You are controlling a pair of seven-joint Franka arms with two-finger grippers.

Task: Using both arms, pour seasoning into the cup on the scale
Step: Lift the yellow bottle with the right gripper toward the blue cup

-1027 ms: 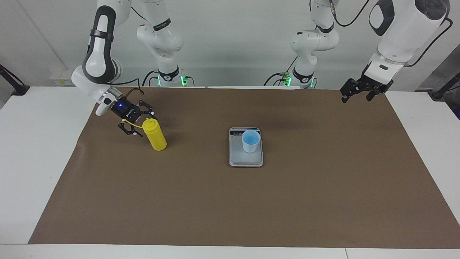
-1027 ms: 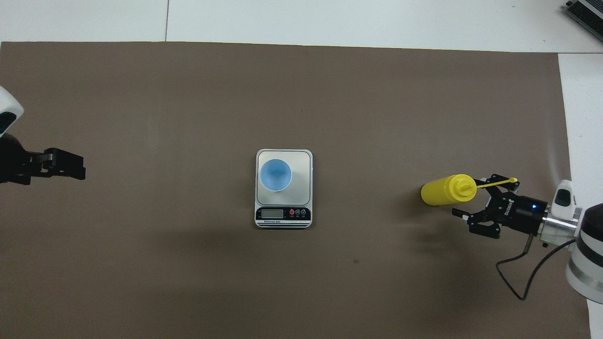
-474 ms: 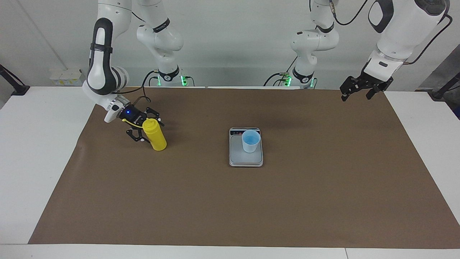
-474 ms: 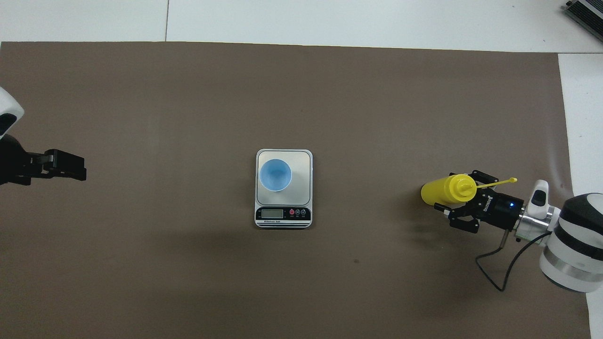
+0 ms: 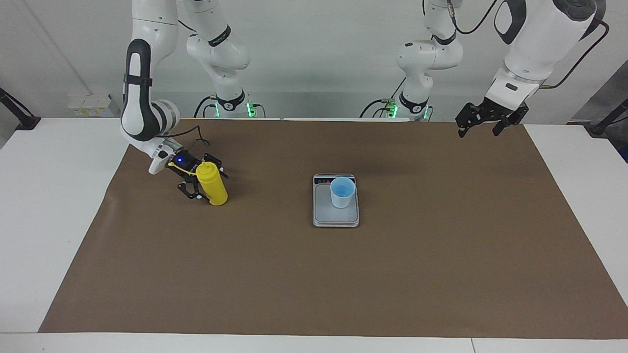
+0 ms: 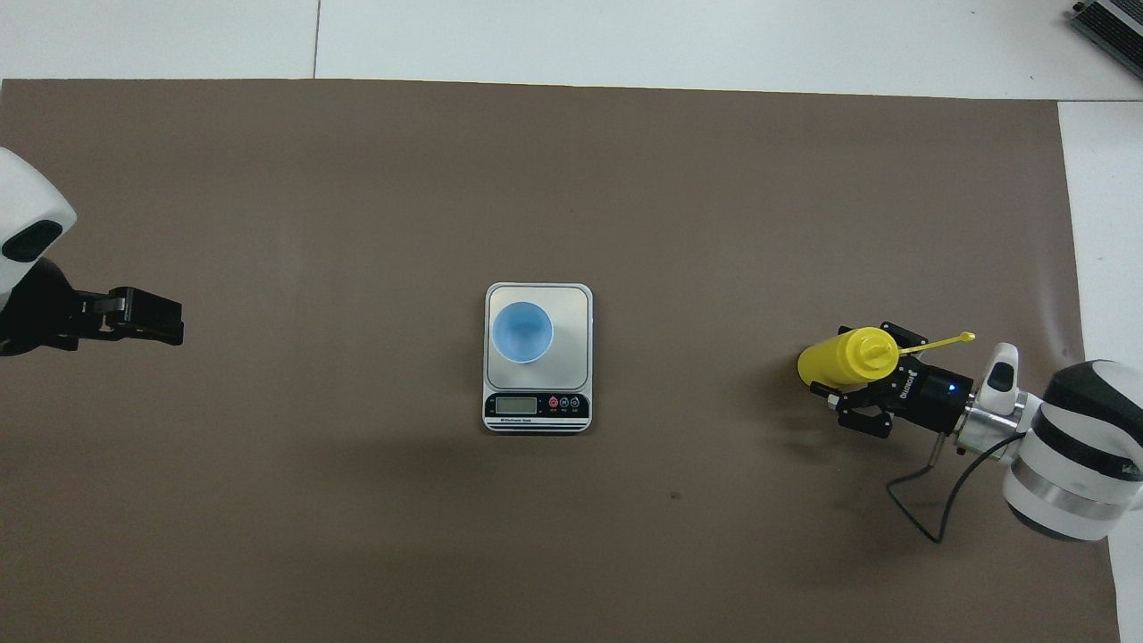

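Seasoning bottle upright toward the right arm's end of the tabletop, right gripper jaws wide around it, cup on scale, overhead, left gripper jaws wide, raised, waiting.

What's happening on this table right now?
The right pincer sits open around the upright yellow squeeze bottle, at the right arm's end of the brown mat, not yet closed on it. The light blue cup stands on the scale mid-table. The left pincer waits open in the air over the mat's edge at the left arm's end, holding nothing.
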